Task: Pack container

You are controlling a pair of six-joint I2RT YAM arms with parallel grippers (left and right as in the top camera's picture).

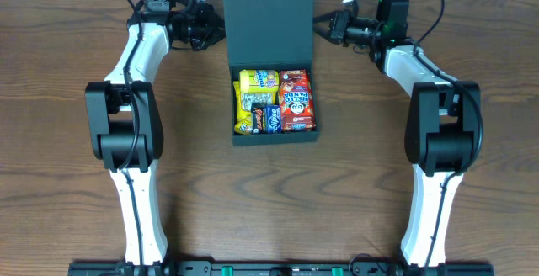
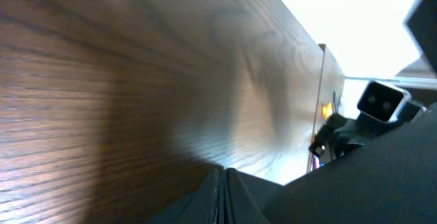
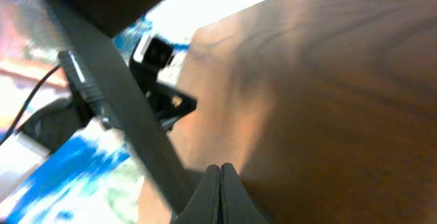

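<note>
**Container open at mid-bench, both sets of fingers closed beside its lid**

The wooden bench (image 1: 50,99) fills the overhead view. On it the two white and black arms reach away from their bases. The left arm (image 1: 126,116) and the right arm (image 1: 442,124) stand well apart, one on each side of the middle.

Between them lies the matte black container (image 1: 274,138), at the middle of the bench towards its far edge. Its flap lid (image 1: 268,15) is thrown back and stands tilted up beyond the tray. The low-walled tray is filled with snacks. A red carton (image 1: 296,99) takes the right side. A yellow pack (image 1: 258,81) sits at the upper left, and a blue pack (image 1: 271,118) lies below it, next to the red carton.

The left fingers (image 1: 212,32) point at the lid's left edge, just beside it. In the left wrist view they are pressed together with nothing between them (image 2: 217,200).

The right fingers (image 1: 325,25) point at the lid's right edge, also close by. The right wrist view shows them shut tight and empty too (image 3: 217,193).
</note>
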